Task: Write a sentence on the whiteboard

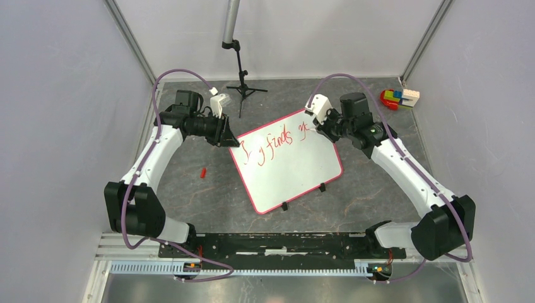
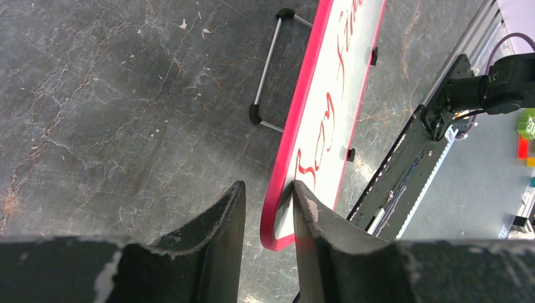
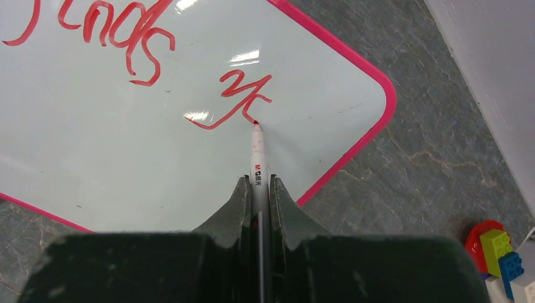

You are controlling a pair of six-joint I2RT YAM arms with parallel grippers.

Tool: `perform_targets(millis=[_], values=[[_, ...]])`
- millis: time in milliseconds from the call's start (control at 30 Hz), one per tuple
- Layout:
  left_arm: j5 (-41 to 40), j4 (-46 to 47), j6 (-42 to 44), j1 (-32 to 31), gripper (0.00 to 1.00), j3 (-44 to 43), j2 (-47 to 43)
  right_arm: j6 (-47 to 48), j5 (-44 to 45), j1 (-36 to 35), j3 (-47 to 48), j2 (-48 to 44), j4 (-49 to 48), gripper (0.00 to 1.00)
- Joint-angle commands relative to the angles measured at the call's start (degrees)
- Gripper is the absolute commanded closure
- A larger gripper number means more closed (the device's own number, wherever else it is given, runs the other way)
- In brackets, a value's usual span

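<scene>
The whiteboard (image 1: 296, 170), with a red-pink frame, lies tilted in the middle of the table. The sentence (image 1: 277, 142) is red cursive in one line along its far edge, and the last strokes (image 3: 243, 95) follow the word "finds". My right gripper (image 3: 258, 180) is shut on a white red-tipped marker (image 3: 258, 154), whose tip touches the board at the end of the last stroke. My left gripper (image 2: 268, 184) straddles the board's corner (image 2: 277, 237). One finger (image 2: 306, 208) touches the white face; the other stands apart from the frame.
A small red cap (image 1: 203, 172) lies left of the board. A black tripod stand (image 1: 241, 76) is at the back, and toy blocks (image 1: 399, 98) are at the far right corner. A wire stand (image 2: 268, 69) props up the board. Grey walls close in on both sides.
</scene>
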State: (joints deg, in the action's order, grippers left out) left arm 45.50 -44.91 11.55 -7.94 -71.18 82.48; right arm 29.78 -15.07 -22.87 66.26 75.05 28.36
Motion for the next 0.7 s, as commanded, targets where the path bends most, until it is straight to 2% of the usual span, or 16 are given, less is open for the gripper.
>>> perform_targets(millis=[0,667], values=[[0.65,0.08,1.38,0.01,0.6,-0.01,-0.39,0.72,2.8,0.2,1.27,-0.9,-1.1,1.0],[0.47,0.08,1.67,-0.06,0.6,0.06,-0.04,-0.74,-0.74,-0.06,4.85,1.33,-1.28,1.0]])
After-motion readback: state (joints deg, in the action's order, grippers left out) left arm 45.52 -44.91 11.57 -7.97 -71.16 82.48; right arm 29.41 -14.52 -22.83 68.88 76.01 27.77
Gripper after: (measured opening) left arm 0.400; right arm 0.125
